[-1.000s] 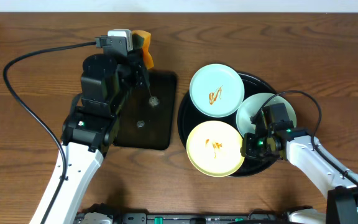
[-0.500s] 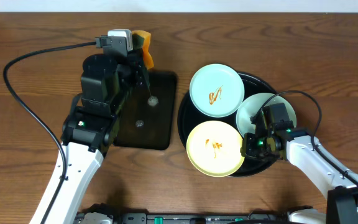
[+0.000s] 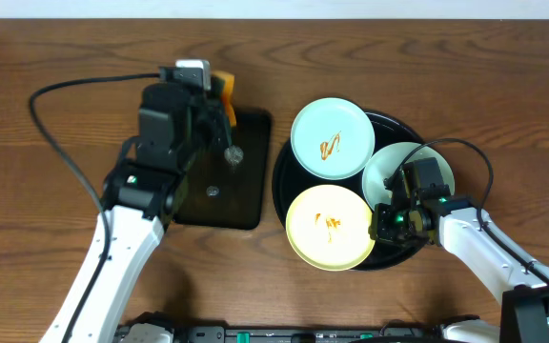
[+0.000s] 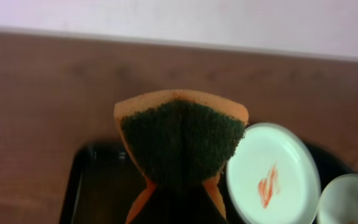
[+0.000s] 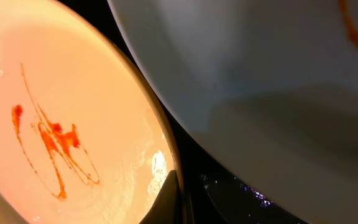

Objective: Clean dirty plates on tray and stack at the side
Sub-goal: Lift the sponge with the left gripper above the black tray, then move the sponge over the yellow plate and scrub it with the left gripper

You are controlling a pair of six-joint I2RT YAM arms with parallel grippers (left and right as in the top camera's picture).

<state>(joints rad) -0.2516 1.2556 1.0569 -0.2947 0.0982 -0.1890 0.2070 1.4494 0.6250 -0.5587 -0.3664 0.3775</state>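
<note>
The round black tray [image 3: 278, 181] holds three sauce-marked plates. A mint-blue plate [image 3: 330, 139] lies at its back; it also shows in the left wrist view [image 4: 272, 171]. A yellow plate [image 3: 329, 227] lies at the front. A second mint-blue plate [image 3: 397, 168] at the right is partly hidden by my right arm. My right gripper [image 3: 381, 225] is shut on the yellow plate's right rim [image 5: 73, 124], with one finger [image 5: 171, 198] on the rim. My left gripper [image 3: 219, 91] is shut on an orange sponge with a green scouring face [image 4: 179, 140], held above the table's back.
A smaller rectangular black tray [image 3: 222, 171] lies left of the round tray, under my left arm, with two small droplets on it. The left arm's cable [image 3: 65, 105] loops over the table's left part. A pale wall runs along the back edge.
My left arm has come down a little with the sponge in it. The right arm and the plates have not moved.
</note>
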